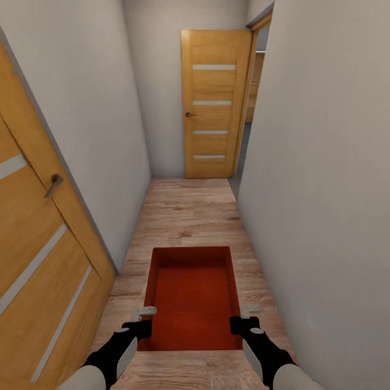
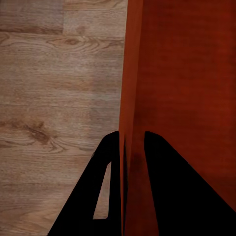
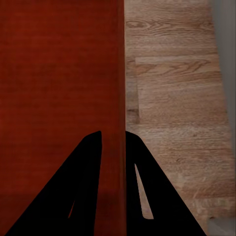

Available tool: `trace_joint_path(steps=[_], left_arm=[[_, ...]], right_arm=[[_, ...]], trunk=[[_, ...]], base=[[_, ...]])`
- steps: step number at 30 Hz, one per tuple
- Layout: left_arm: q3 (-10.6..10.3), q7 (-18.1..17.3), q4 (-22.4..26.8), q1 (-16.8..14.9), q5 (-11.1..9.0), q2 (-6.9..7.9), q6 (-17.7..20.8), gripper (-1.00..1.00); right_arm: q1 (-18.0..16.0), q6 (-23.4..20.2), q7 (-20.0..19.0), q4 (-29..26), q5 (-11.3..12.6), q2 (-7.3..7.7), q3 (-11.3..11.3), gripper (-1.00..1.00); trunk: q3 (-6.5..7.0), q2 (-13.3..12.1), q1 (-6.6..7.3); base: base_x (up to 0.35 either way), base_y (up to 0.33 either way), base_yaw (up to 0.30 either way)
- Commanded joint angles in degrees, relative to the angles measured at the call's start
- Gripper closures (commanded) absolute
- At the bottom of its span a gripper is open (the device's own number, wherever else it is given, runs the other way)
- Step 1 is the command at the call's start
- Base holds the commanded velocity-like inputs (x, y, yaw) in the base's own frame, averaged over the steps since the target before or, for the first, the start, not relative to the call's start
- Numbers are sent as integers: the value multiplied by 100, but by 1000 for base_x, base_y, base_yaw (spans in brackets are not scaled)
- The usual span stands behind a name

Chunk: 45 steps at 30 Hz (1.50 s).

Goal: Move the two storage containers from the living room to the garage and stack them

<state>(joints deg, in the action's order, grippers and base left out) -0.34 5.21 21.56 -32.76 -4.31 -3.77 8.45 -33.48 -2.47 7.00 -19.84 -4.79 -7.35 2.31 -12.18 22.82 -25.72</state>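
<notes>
An orange-red storage container hangs level above a light wood plank floor in a narrow hallway, open side up, its ribbed bottom showing. My left gripper is shut on its left wall near the near corner, and my right gripper is shut on its right wall. In the left wrist view the left gripper has one black finger on each side of the container wall. The right wrist view shows the right gripper clamping the container wall the same way.
Grey-white walls close in on both sides of the hallway. A wooden door with a lever handle stands close at the left. Another wooden door stands at the far end, beside an opening on the right.
</notes>
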Motion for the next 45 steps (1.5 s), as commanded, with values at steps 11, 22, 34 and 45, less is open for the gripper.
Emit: trace_joint_path(steps=[11,22,34,45], left_arm=[[-98,50,15,7,194,8,34,100],[-98,50,15,7,191,8,34,100],[-97,50,8,7,193,8,33,100],[-98,50,6,7,187,9,34,100]], right_arm=[[-9,-25,522,-397,-75,269,217,100],[-9,-25,522,-398,-74,269,217,100],[-9,-25,522,-398,-74,269,217,100],[-9,-34,519,-398,-74,269,217,100]], trunk=[[-11,10,-6],[-11,10,-6],[-11,10,-6],[-11,10,-6]], base=[[338,0,0],[338,0,0],[338,0,0],[338,0,0]])
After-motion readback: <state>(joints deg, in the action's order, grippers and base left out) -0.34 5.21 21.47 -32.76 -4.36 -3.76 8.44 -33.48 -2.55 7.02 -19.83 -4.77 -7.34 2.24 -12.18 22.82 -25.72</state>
